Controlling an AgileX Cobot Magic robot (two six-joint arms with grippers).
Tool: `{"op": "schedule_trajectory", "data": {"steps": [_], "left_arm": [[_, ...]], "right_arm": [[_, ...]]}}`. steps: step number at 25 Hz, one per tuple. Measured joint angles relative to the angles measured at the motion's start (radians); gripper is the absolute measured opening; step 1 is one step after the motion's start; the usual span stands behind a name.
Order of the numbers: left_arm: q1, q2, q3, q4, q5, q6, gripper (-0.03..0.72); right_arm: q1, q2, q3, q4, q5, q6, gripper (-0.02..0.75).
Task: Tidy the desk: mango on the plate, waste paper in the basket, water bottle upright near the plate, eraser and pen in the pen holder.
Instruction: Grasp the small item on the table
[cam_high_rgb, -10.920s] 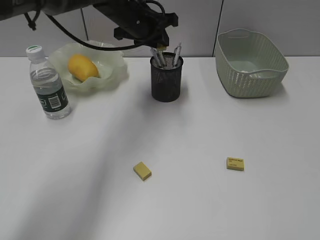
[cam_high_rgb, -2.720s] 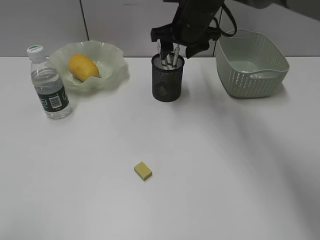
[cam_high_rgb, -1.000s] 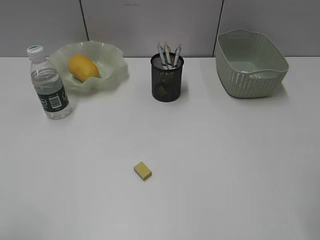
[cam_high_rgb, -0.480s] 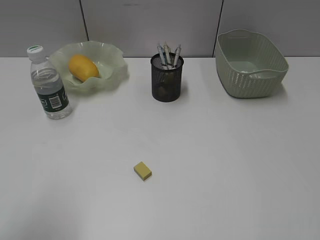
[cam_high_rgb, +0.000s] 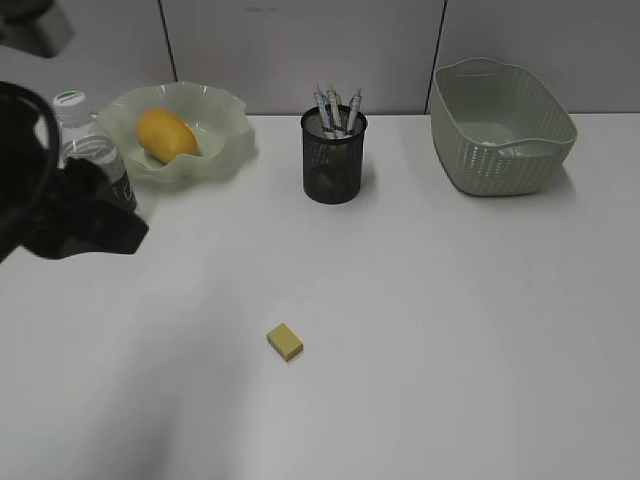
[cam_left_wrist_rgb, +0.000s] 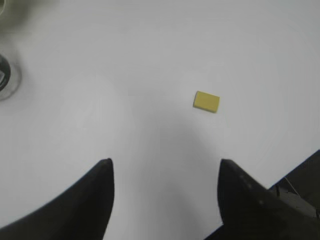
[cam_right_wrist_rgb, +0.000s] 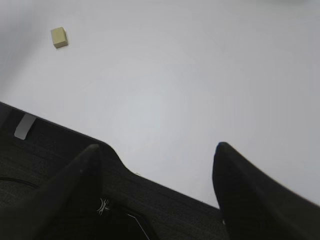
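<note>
The left pincer (cam_left_wrist_rgb: 162, 175) hangs above the tabletop (cam_high_rgb: 450, 330) with its two dark fingers spread wide and nothing between them. The yellow eraser (cam_left_wrist_rgb: 206, 101) lies flat ahead of it and a little to the right, well apart from the fingertips. The right pincer (cam_right_wrist_rgb: 155, 155) is also spread and empty, parked near the tabletop's front edge, with the same eraser far off at the upper left of its view.

The step in hand looks like the pickup of this eraser. To do it well, the left pincer should centre over the block, turn so the fingers straddle its narrow sides, come down close to the surface, and only then squeeze. A grip set off-centre could skid the small block across the smooth white top.

The eraser is a small, flat, pale yellow rectangle, lying slightly askew in open space. The pen holder (cam_high_rgb: 334, 157), black mesh with pens standing in it, sits farther back. The mango (cam_high_rgb: 166, 134) rests on the plate (cam_high_rgb: 225, 110), the water bottle (cam_high_rgb: 68, 110) stands upright beside it, partly hidden by the left arm, and the basket (cam_high_rgb: 505, 150) is at the far right.
</note>
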Motion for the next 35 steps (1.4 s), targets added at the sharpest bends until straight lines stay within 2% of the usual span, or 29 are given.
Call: {"op": "schedule_trajectory", "data": {"steps": [10,14,22,35], "left_arm": [[-0.145,0.325,-0.170,0.047,0.003,0.003,0.550],[-0.180,0.445,-0.210,0.050,0.006,0.003,0.568],[-0.189,0.638,-0.341,0.079,0.074,0.004,0.576],[-0.189,0.803,-0.457,0.112,0.137,0.004,0.589]], "right_arm": [[0.000,0.000,0.000,0.000,-0.002,0.001,0.540],[0.000,0.000,0.000,0.000,-0.003,0.002,0.540],[0.000,0.000,0.000,0.000,-0.005,0.002,0.539],[0.000,0.000,0.000,0.000,-0.014,0.002,0.539]]}}
